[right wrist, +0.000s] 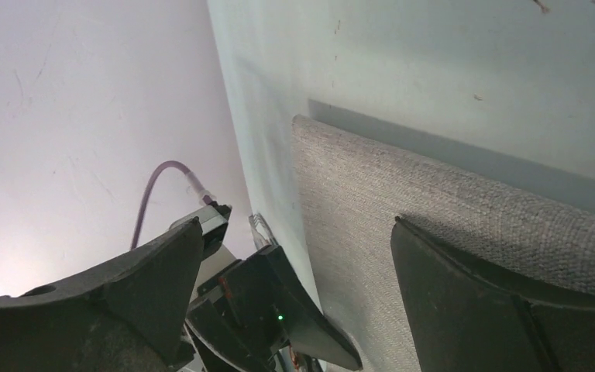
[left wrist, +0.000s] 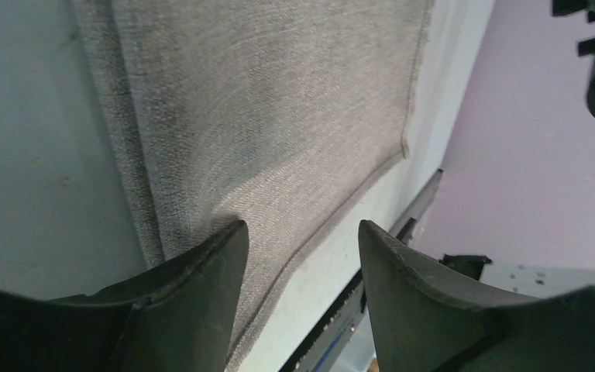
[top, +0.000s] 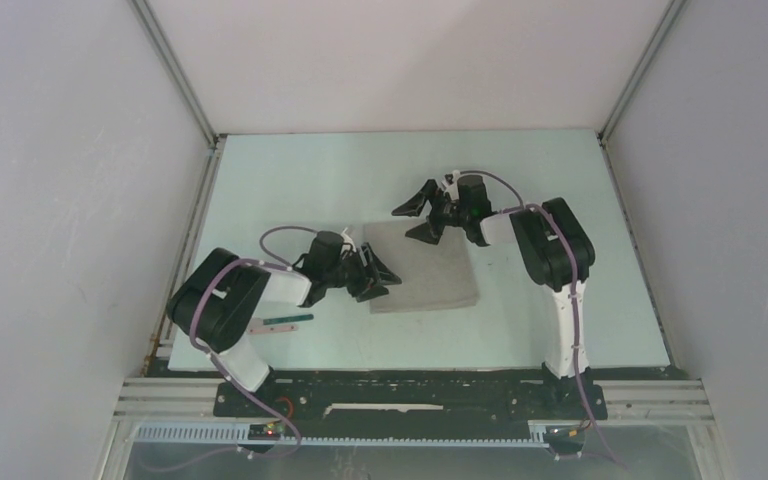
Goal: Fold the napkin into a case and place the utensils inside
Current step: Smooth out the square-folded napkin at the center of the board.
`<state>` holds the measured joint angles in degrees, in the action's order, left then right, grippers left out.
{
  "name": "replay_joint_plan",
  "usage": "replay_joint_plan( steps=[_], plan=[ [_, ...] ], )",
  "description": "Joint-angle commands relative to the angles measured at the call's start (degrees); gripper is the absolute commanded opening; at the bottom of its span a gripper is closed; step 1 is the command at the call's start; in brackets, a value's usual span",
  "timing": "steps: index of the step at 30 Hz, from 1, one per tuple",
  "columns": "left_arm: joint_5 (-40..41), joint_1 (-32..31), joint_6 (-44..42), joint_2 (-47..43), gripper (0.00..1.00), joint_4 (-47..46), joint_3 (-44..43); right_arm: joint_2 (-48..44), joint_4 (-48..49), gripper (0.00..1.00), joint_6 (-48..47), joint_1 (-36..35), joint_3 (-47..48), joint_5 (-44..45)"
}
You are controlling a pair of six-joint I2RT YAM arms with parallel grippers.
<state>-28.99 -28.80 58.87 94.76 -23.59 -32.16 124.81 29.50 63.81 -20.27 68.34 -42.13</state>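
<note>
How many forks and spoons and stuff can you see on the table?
2. A dark green-handled piece and a paler one lie side by side beside the left arm, left of the napkin. The arm may hide others.

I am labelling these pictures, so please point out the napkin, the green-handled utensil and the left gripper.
napkin (top: 430, 265), top view, middle of the cloth's upper face.
green-handled utensil (top: 285, 319), top view, middle of its green handle.
left gripper (left wrist: 300, 226), left wrist view, midway between its two fingertips.
</note>
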Motion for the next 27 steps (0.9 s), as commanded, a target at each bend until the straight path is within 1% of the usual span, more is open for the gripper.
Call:
replay_joint_plan(
  steps=[1, 5, 8, 10, 14, 15, 16, 18, 20, 23, 25, 27],
  plan=[
    [-1.6, 0.7, -0.6, 3.1, 0.66, -5.1, 3.1, 0.8, 0.2, 1.0, -1.7, 0.5, 2.4, -2.0],
    [-1.3, 1.0, -1.1, 2.8, 0.66, -6.4, 6.6, 0.1, -2.3, 1.0, -4.9, 3.5, -0.5, -3.3],
    [-1.2, 1.4, -2.2, 0.6, 0.68, -6.1, 8.6, -3.3, -8.6, 1.0, -10.4, 5.8, -1.4, -4.2],
    [-1.7, 1.5, -2.8, -1.9, 0.71, -4.4, 8.7, -6.8, -16.0, 1.0, -16.6, 6.9, -1.4, -3.5],
    [-1.9, 1.6, -5.1, -9.6, 0.76, 2.8, 7.0, -16.7, -37.2, 1.0, -30.4, 9.1, -1.4, -0.2],
    [-1.8, 1.6, -6.1, -11.8, 0.77, 5.7, 6.0, -19.6, -42.7, 1.0, -34.1, 9.5, -1.5, 2.7],
    [-1.6, 1.5, -7.0, -13.9, 0.78, 8.3, 4.9, -22.7, -48.7, 1.0, -39.0, 9.6, -1.6, 8.0],
    [-1.1, 1.5, -9.3, -19.0, 0.79, 13.9, 2.4, -29.2, -57.4, 1.0, -43.5, 9.4, -3.0, 16.9],
    [0.2, 1.6, -11.9, -22.7, 0.81, 19.6, 0.4, -35.7, -62.7, 1.0, -44.4, 8.5, -5.7, 24.0],
    [5.0, 2.6, -15.8, -26.8, 0.84, 30.2, -1.9, -42.8, -67.5, 1.0, -41.7, 6.5, -10.5, 32.8],
    [7.6, 4.2, -16.8, -28.4, 0.9, 32.7, -1.4, -45.8, -69.2, 1.0, -39.0, 6.3, -13.5, 34.7],
    [7.2, 7.4, -16.3, -28.7, 0.99, 32.3, 0.3, -48.5, -69.1, 1.0, -36.0, 7.2, -16.9, 33.0]
  ],
)
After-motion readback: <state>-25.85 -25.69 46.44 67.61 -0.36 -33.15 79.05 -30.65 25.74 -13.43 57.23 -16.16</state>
